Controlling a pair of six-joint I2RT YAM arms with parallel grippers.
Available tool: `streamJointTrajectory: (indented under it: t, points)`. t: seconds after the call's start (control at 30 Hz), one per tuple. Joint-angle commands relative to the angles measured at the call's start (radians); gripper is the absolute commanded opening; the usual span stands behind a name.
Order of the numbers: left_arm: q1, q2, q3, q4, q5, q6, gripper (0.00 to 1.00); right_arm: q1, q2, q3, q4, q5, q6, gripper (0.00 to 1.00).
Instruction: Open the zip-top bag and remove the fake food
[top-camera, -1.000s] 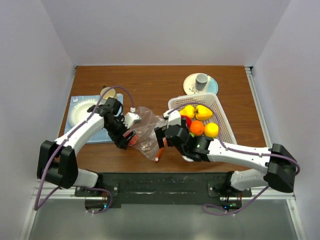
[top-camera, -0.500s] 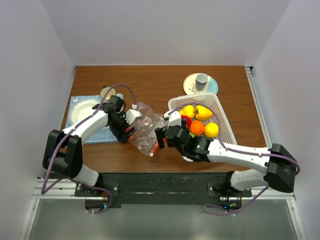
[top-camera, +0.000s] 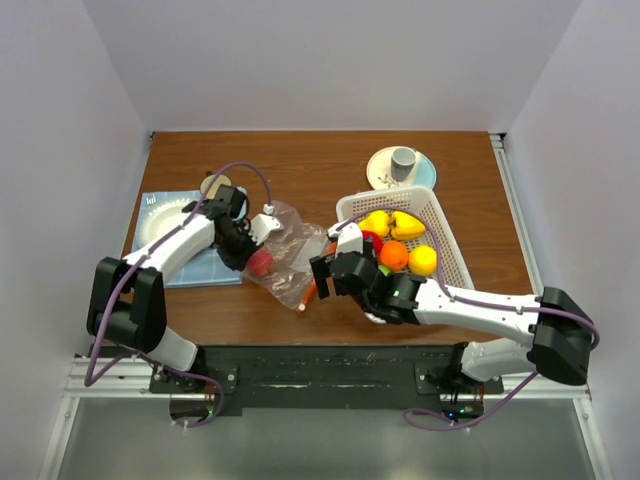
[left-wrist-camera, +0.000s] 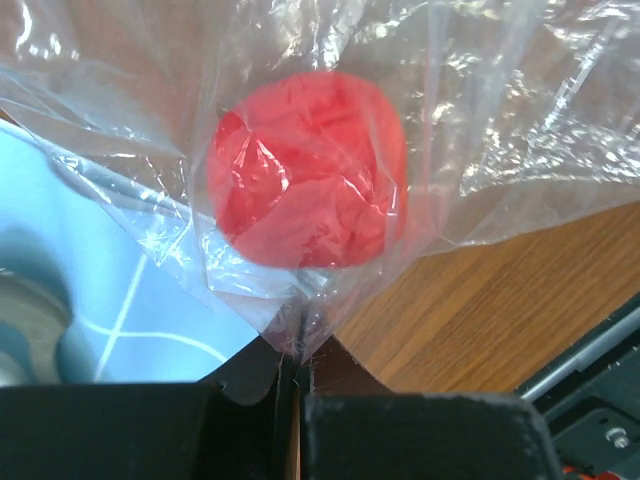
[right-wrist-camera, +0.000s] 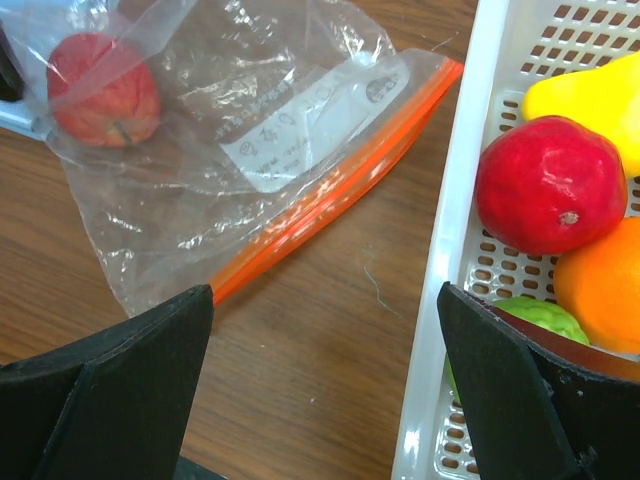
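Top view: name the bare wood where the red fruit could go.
Far strip behind the bag, left of the saucer. Near wood in front of the bag. A strip right of the basket. Crowded between bag and basket, by the right pincer.

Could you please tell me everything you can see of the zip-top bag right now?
The zip-top bag is clear, crinkled thin plastic with an orange zip strip along one edge and a white label. It lies mostly on the wooden table, with one end of the strip beside the white basket. One red fake fruit sits inside. The left gripper pinches the plastic opposite the strip; the right gripper hovers open nearby.
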Motion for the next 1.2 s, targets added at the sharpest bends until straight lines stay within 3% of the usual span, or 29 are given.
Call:
streamJointTrajectory:
  t: [0.0, 0.13, 0.27, 0.77, 1.07, 1.1, 1.17]
  points:
    - [0.009, -0.055, 0.139, -0.098, 0.034, 0.006, 0.0, 0.006, 0.031, -0.029, 0.034, 0.012, 0.018, 0.99]
    - [0.008, -0.092, 0.3, -0.2, 0.064, -0.002, 0.0, 0.006, 0.072, -0.061, 0.063, 0.016, 0.018, 0.99]
    - [0.005, -0.106, 0.316, -0.248, 0.103, -0.009, 0.0, 0.006, 0.115, -0.071, 0.08, 0.014, 0.024, 0.98]
    - [0.005, -0.132, 0.135, -0.255, -0.095, 0.069, 0.0, 0.006, 0.152, -0.008, 0.086, 0.016, -0.022, 0.99]
    - [0.014, -0.184, -0.088, -0.119, -0.41, 0.158, 0.0, 0.005, 0.311, 0.067, 0.169, -0.02, -0.095, 0.99]
    - [0.016, -0.184, -0.094, -0.113, -0.431, 0.159, 0.02, 0.006, 0.346, 0.077, 0.201, -0.023, -0.102, 0.99]
    - [0.026, -0.188, -0.08, -0.108, -0.43, 0.158, 0.31, 0.006, 0.374, 0.101, 0.215, -0.029, -0.125, 0.99]
